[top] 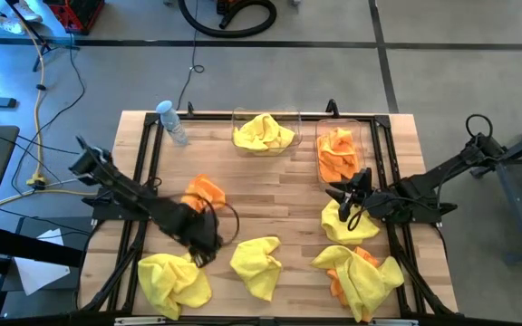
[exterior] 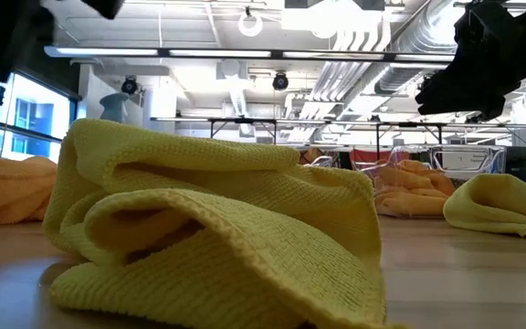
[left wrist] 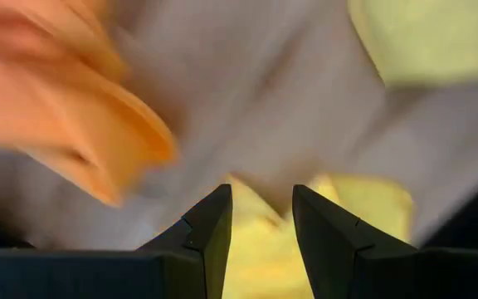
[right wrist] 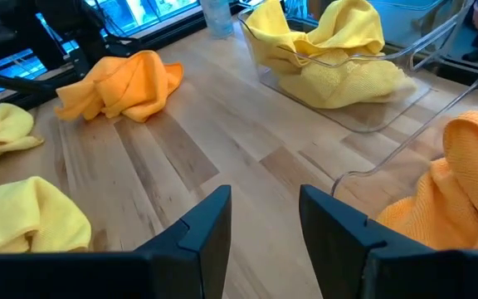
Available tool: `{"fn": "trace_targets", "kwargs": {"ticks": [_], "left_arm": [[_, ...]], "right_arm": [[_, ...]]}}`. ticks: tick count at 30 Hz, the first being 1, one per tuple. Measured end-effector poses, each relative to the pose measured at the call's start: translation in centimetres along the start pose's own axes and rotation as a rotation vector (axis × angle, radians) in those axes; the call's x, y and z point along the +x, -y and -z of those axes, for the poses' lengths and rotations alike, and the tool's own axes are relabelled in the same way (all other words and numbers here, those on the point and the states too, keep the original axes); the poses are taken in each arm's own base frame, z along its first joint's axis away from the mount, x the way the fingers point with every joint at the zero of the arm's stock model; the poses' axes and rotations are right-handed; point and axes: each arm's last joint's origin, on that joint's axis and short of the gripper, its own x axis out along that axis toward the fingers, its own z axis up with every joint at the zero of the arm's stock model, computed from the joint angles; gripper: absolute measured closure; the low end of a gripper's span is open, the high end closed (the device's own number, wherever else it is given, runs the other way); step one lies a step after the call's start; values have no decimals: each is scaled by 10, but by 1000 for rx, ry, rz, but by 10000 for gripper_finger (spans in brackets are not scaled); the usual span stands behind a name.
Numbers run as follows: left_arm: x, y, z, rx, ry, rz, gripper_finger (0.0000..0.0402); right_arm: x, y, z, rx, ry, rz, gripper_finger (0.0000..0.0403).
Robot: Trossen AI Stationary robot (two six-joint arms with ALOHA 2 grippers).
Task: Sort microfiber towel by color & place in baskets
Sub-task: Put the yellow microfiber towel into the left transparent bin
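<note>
Wooden plank tabletop [top: 270, 213] in a black frame stood on a grey floor crossed by cables; the low view showed an open ceiling with pipes, ducts and strip lights beyond.

Baskets: two clear tubs at the far edge, one [top: 265, 118] holding a yellow towel [top: 263, 133], the other [top: 362, 145] holding an orange towel [top: 335, 152].

Loose towels: an orange one [top: 205, 191] just beside the left arm, yellow ones at the near edge [top: 172, 281] [top: 257, 263], one yellow [top: 347, 222] under the right arm, and a yellow-and-orange heap [top: 362, 276] at the near right corner.

Clear bottle [top: 172, 122] with a pale blue cap stood at the far left corner.

Left gripper [top: 205, 243] hovered between the orange towel and the near yellow ones, fingers [left wrist: 210, 228] parted, grasping nothing. Right gripper [top: 350, 188] hung beside the orange basket, fingers [right wrist: 206, 224] parted and empty.

No readable writing.
</note>
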Motion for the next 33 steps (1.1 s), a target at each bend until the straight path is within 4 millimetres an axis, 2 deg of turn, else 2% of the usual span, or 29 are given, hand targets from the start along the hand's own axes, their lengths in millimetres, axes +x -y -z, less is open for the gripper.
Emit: {"fn": "trace_targets", "kwargs": {"ticks": [5, 11, 17, 20, 24, 29, 33], "left_arm": [[31, 26, 7, 23, -148, -53, 287], [69, 38, 7, 66, -283, -121, 287], [94, 49, 7, 228, -352, -76, 289], [101, 53, 9, 314, -386, -29, 316], [98, 53, 8, 359, -421, 15, 387], [73, 47, 6, 341, -359, 45, 399], [35, 34, 8, 276, -234, 71, 401]], "right_arm": [[0, 0, 0, 0, 0, 0, 266], [0, -2, -2, -20, 8, -17, 266], [0, -2, -2, -67, 17, -20, 266], [0, -2, -2, -84, 18, -19, 266], [0, -2, -2, -86, 20, -16, 266], [0, -2, -3, -85, 23, -13, 266], [0, -2, -3, -84, 23, -13, 266]]}}
